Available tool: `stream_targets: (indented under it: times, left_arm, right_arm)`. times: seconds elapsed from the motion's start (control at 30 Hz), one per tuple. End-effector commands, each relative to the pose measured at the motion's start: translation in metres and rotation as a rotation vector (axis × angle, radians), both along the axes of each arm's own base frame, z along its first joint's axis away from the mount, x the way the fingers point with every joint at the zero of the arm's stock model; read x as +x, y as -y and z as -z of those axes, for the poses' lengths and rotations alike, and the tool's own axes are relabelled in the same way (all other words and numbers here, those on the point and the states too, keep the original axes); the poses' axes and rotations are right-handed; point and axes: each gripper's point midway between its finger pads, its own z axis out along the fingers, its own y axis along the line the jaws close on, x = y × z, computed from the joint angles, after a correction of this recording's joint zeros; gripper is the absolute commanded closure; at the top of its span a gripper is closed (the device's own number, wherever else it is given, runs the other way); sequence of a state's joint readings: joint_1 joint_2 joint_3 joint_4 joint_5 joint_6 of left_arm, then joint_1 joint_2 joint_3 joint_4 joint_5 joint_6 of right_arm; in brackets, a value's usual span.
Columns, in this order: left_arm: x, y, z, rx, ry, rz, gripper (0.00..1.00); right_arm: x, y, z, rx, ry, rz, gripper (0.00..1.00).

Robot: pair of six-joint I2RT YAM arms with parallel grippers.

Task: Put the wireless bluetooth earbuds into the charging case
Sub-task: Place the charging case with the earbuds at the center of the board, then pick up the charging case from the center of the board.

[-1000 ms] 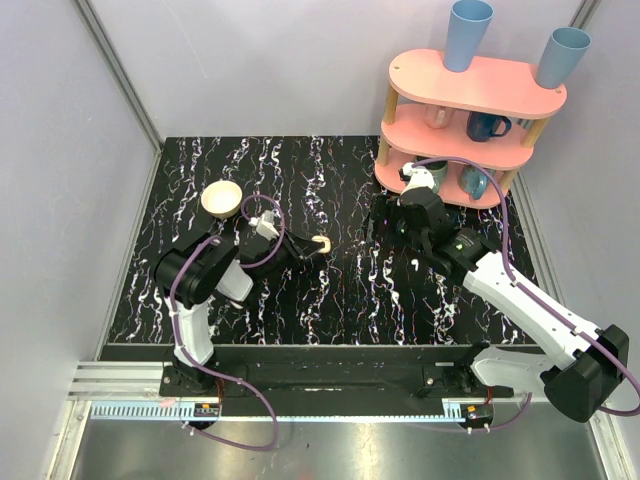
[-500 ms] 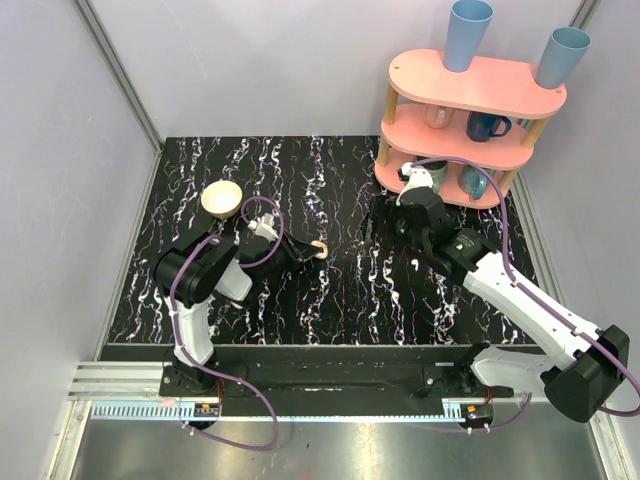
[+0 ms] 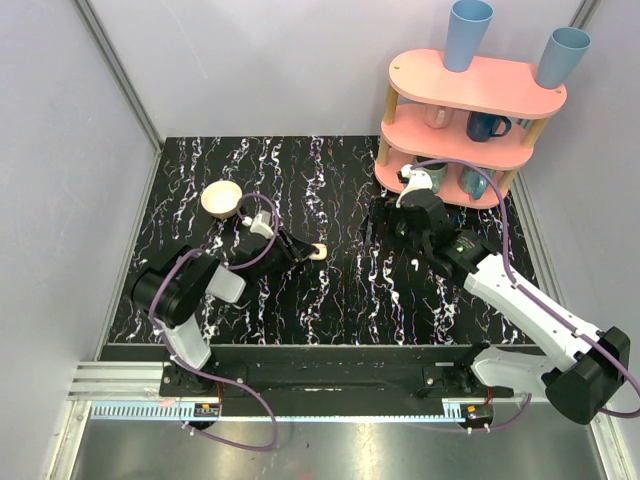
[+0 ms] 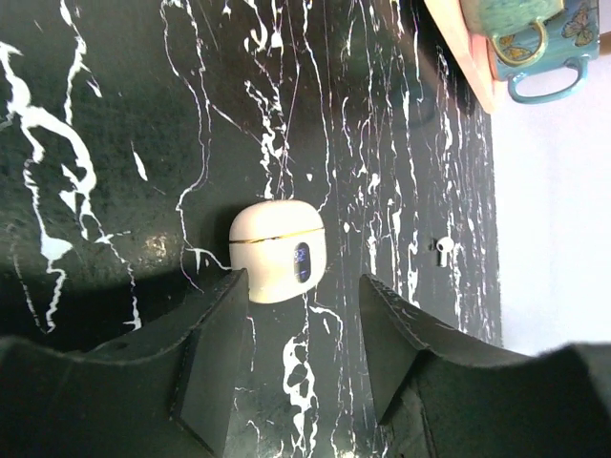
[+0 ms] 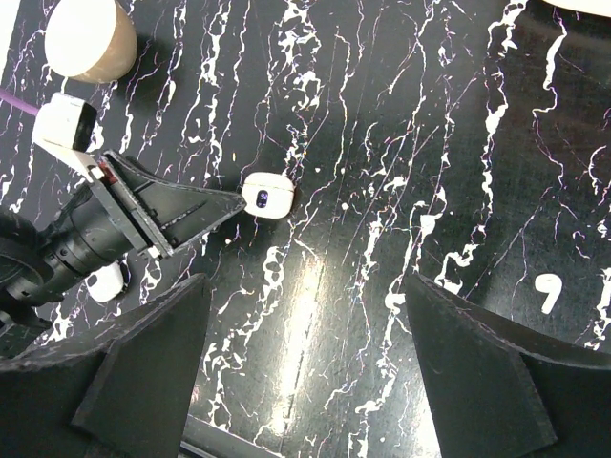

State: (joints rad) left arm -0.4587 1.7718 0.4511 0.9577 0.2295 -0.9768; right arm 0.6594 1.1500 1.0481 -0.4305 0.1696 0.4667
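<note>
charging case (image 4: pixel 277 250) lies at the fingertips of left gripper (image 4: pixel 304 284), on its right | left gripper parted, holds nothing | earbud (image 5: pixel 548 292) nearer right gripper (image 5: pixel 305 281), spread wide, empty

Overhead view, two downward wrist views; charging case (image 4: pixel 277 251) in all three.

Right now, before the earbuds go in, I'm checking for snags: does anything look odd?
The charging case lies shut on the table, seam closed, so nothing can go in yet. One earbud lies loose, well apart from it. Nothing looks spilled or broken.
</note>
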Motion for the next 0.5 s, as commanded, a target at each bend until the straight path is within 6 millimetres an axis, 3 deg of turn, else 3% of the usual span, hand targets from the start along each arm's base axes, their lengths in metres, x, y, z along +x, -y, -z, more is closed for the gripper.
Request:
stream_targets:
  times: [0.0, 0.3, 0.47]
  left_arm:
    - [0.008, -0.017, -0.016, 0.103, 0.086, -0.047, 0.46]
    - [0.008, -0.038, -0.047, 0.224, 0.169, -0.072, 0.45]
    - [0.002, -0.073, -0.076, 0.33, 0.246, -0.142, 0.43]
  right_arm:
    - [0.004, -0.002, -0.018, 0.041, 0.063, -0.011, 0.1]
    - [0.004, -0.008, -0.016, 0.045, 0.062, -0.04, 0.09]
    - [0.0, -0.027, -0.007, 0.036, 0.06, -0.175, 0.1]
